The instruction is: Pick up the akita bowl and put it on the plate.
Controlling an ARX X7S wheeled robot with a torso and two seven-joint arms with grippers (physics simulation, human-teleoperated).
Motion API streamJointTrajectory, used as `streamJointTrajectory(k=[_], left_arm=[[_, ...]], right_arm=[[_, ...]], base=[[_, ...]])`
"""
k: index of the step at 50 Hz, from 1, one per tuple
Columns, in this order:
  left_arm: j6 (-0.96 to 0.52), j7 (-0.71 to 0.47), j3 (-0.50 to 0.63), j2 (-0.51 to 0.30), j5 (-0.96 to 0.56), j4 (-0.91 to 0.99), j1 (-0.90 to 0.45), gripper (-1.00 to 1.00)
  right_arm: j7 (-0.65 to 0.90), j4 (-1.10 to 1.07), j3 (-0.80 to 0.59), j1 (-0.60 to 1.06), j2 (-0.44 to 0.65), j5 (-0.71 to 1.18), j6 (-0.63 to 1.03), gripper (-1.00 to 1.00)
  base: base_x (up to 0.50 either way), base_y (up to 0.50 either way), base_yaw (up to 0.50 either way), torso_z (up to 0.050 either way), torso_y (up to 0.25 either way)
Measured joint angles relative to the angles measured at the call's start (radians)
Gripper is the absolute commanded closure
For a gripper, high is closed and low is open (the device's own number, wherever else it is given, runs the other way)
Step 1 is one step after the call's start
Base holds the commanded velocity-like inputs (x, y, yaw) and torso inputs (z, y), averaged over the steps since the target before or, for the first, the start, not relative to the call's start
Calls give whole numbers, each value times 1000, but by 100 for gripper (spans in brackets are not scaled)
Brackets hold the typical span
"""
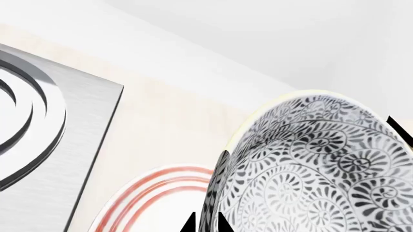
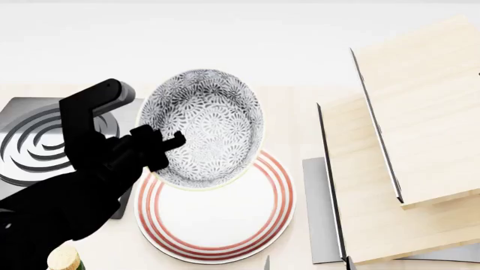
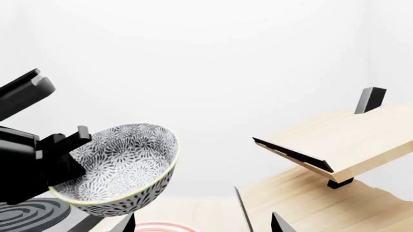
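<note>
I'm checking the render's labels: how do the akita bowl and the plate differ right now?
The akita bowl is deep with a grey-black floral pattern; the plate is flat with red rim rings. The bowl is held tilted in the air by the left gripper; the plate lies on the counter. Both are round and white-based.

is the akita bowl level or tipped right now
Tipped. Held in the air by the left gripper at its rim, the akita bowl tilts, one side of the rim higher.
</note>
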Motion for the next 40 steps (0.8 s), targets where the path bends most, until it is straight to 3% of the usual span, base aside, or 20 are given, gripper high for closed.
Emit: streamJointTrajectory(k=[40], left_arm=[[98, 73, 40, 65, 43, -258, -102, 100]], right_arm=[[3, 5, -12, 4, 3, 0, 0, -100]], base=[[0, 0, 0, 0, -19]])
